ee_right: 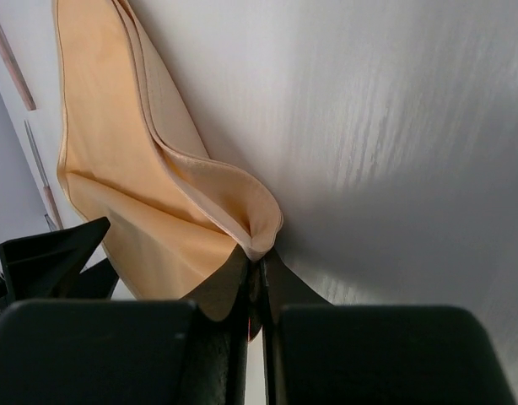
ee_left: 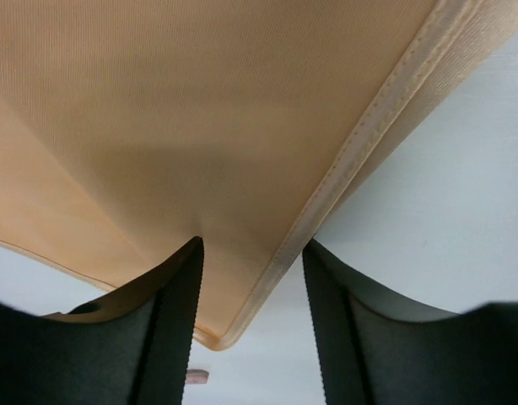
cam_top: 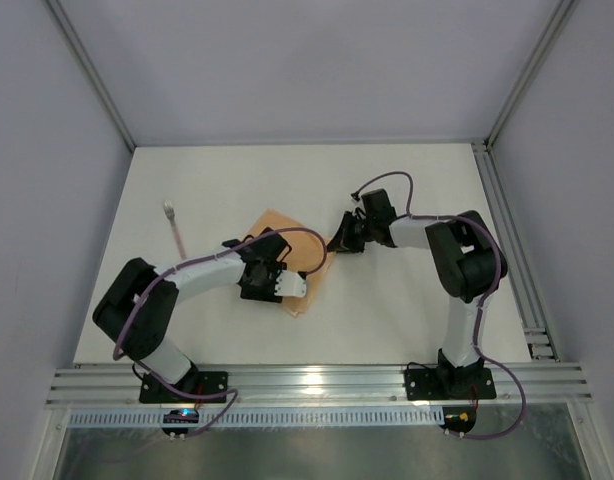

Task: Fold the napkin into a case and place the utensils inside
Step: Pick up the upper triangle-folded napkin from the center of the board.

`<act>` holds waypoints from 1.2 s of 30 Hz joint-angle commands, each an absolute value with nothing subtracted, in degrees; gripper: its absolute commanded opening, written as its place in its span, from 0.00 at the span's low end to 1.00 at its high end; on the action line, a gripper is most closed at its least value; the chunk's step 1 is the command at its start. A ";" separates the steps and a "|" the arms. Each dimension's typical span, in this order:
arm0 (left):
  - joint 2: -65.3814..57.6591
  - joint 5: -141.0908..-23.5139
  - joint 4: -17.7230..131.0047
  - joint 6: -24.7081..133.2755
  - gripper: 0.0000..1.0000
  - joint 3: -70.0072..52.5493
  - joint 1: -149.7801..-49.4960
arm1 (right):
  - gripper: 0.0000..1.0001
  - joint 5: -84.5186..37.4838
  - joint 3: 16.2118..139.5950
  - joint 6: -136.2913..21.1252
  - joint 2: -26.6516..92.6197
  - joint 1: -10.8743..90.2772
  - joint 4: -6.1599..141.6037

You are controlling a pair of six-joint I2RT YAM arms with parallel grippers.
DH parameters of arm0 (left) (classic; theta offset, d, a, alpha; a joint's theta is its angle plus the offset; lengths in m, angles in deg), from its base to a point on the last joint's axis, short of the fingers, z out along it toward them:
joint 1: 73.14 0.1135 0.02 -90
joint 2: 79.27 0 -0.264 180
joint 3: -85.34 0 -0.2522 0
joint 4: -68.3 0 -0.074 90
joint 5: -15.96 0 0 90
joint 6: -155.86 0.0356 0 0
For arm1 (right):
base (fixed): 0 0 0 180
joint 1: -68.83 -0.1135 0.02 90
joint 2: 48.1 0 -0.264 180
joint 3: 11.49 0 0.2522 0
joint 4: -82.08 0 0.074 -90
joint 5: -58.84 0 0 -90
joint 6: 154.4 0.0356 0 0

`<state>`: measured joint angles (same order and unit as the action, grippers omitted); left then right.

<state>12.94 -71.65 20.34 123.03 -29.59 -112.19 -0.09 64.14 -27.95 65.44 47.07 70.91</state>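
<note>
Fingers of the right gripper (ee_right: 257,267) are pinched tight on a puckered fold of the peach napkin (ee_right: 132,177), which lies loosely doubled over on the white table (ee_right: 394,126). The left gripper (ee_left: 252,291) has its fingers apart, astride the napkin's stitched corner hem. A pink-handled utensil (cam_top: 174,232) lies well apart, to the left.

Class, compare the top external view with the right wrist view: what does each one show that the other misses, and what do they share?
Only the top external view shows the left arm and right arm whole, their bases on the metal rail, and the whitish head of the utensil. Only the right wrist view shows the right claw pinched shut on a folded corner of the napkin, with its layers and hem. Both show the napkin, the white table and a pink utensil handle.
</note>
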 commanded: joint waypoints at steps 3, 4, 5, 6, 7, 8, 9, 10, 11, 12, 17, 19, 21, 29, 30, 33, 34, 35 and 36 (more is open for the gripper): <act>6.88 -80.71 14.30 124.75 0.63 -29.66 -112.60 | 0.03 -1.71 60.55 -22.06 60.45 46.07 71.48; 5.91 -81.24 13.76 124.84 0.66 -29.74 -113.73 | 0.03 -1.98 59.84 -20.90 60.01 46.06 72.00; 4.94 -81.77 13.32 125.01 0.68 -29.92 -114.53 | 0.03 -2.15 58.53 -19.85 59.57 45.89 73.31; 2.76 -82.12 13.66 125.36 0.73 -30.44 -115.49 | 0.03 -2.59 58.00 -18.88 58.70 45.80 73.85; 1.52 -82.39 13.93 126.41 0.76 -31.93 -116.46 | 0.03 -3.03 57.56 -17.57 58.26 45.63 74.03; 0.46 -82.91 14.45 127.12 0.78 -32.81 -118.64 | 0.03 -4.16 57.03 -17.12 57.99 45.36 74.03; -0.59 -83.27 15.07 127.65 0.83 -33.78 -119.62 | 0.03 -4.70 56.94 -16.85 57.38 45.19 73.86; -1.91 -83.53 16.38 127.91 0.85 -35.35 -120.76 | 0.03 -5.14 56.85 -16.41 57.11 45.10 73.68; -2.18 -83.79 16.91 127.91 0.87 -35.98 -122.52 | 0.03 -5.58 56.68 -16.15 56.93 45.01 73.50; -2.01 -83.62 17.62 127.65 0.88 -36.42 -123.40 | 0.03 -5.67 56.59 -15.88 56.76 44.92 73.50; 4.82 -80.99 22.97 122.92 0.88 -35.90 -126.22 | 0.03 -5.76 55.88 -13.60 54.39 44.57 72.63; 6.07 -80.81 24.39 122.38 0.88 -35.99 -126.49 | 0.03 -7.07 55.62 -13.51 52.46 44.31 71.57; 6.95 -80.63 26.05 122.55 0.88 -36.95 -126.75 | 0.03 -7.78 54.74 -12.98 51.49 44.31 71.66; 9.94 -81.33 28.87 121.67 0.75 -36.43 -129.73 | 0.03 -7.16 54.56 -12.54 51.57 44.22 72.19; 10.20 -81.51 28.87 121.67 0.74 -36.34 -129.91 | 0.03 -7.16 54.74 -12.54 51.57 44.22 72.10; 10.56 -81.95 29.57 120.80 0.72 -36.25 -130.53 | 0.03 -7.51 55.27 -12.80 51.57 44.22 71.66; 10.90 -81.95 30.01 120.45 0.70 -36.08 -130.71 | 0.03 -7.60 55.35 -12.89 51.75 44.31 71.48; 11.17 -81.78 30.19 120.36 0.67 -35.99 -130.79 | 0.03 -7.60 55.53 -12.89 51.75 44.31 71.31; 11.61 -81.08 30.10 120.27 0.60 -35.81 -130.88 | 0.03 -7.60 55.53 -13.07 51.83 44.22 71.31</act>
<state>7.93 -79.63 27.47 121.35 -34.62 -130.17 -6.76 54.54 -13.39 53.13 44.56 71.13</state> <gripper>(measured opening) 0.644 0.074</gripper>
